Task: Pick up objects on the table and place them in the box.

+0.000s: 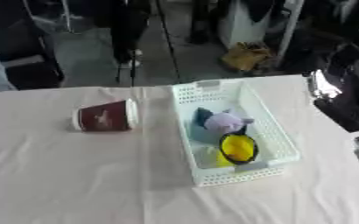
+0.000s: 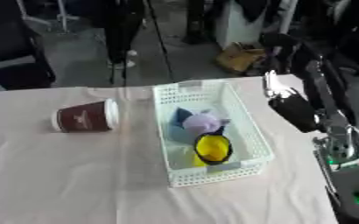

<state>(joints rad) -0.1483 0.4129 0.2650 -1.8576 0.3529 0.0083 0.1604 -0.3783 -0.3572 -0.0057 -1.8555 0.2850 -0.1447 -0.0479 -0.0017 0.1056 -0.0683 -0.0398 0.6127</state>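
The fingers of the right hand (image 2: 293, 109) could not be made out, so whether they were apart or together could not be told; the hand was seen raised just beyond the right wall of the white box (image 1: 278, 135), with nothing seen in it. The left hand was not observed in either view. Inside the box, a yellow round object with a dark rim (image 1: 238, 148) was found lying near the front end, touching a pale purple soft item (image 1: 225, 122) behind it. A dark red paper cup (image 1: 104, 117) was noted on its side on the cloth-covered table (image 1: 60, 175), well left of the box.
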